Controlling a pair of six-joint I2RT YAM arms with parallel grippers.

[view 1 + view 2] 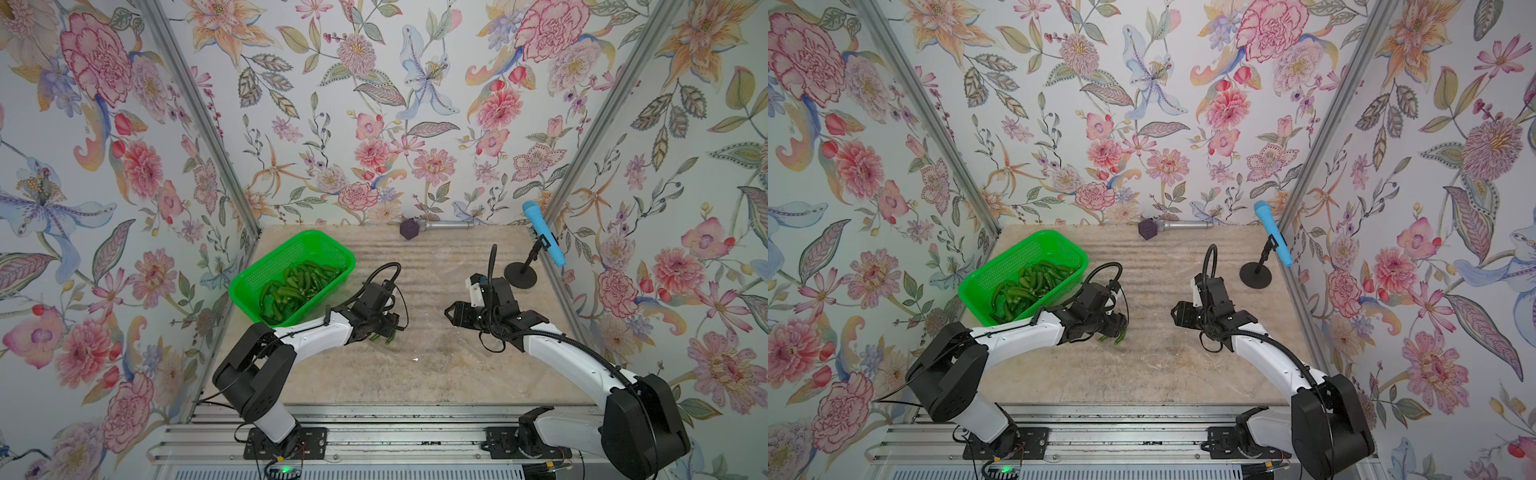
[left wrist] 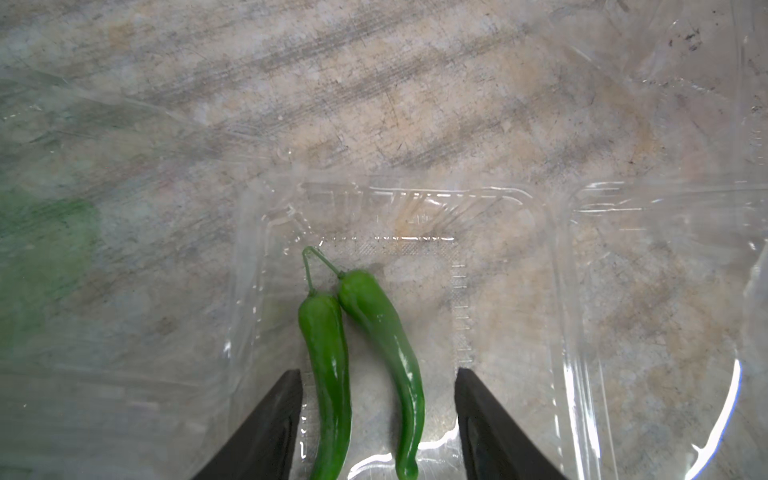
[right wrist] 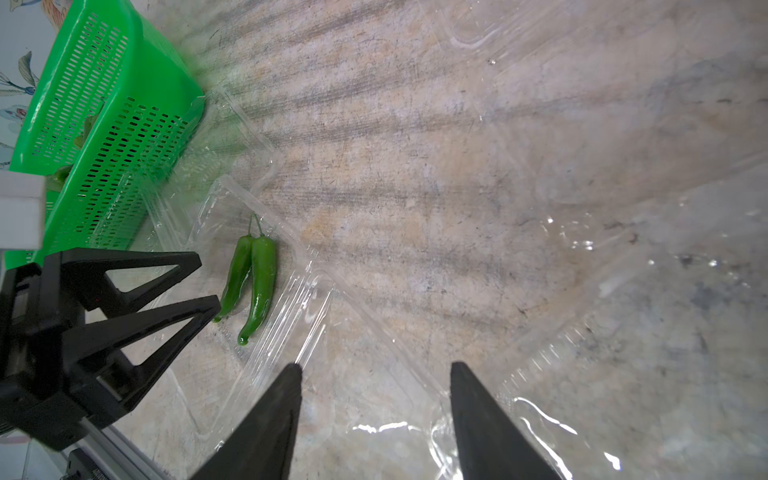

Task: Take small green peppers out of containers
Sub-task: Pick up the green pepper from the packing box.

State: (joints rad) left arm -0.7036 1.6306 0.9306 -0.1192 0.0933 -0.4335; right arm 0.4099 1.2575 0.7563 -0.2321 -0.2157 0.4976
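**Two peppers left in the open container, both claws open**

Two small green peppers (image 2: 326, 365) lie side by side on the floor of an open clear container (image 2: 415, 208), bodies touching and thin stems crossing at their ends. The container rests flat on the surface (image 1: 436, 365), just beside the near end of the green basket (image 1: 272, 259).

Your left claw (image 2: 376, 370) is low over that container with its jaws spread. One finger stands on each side of the pair and the peppers pass between them unpinched. From the right wrist view, one finger (image 3: 183, 320) ends close to a pepper's tip; you cannot tell whether it touches.

Your right claw (image 3: 376, 365) is also spread wide and holds nothing. It hangs near the middle of the surface, pointing toward the left claw, with more clear plastic (image 3: 540, 415) lying under it.

The basket sits at the far left of the surface, and a heap of peppers (image 1: 297, 282) fills its bottom.
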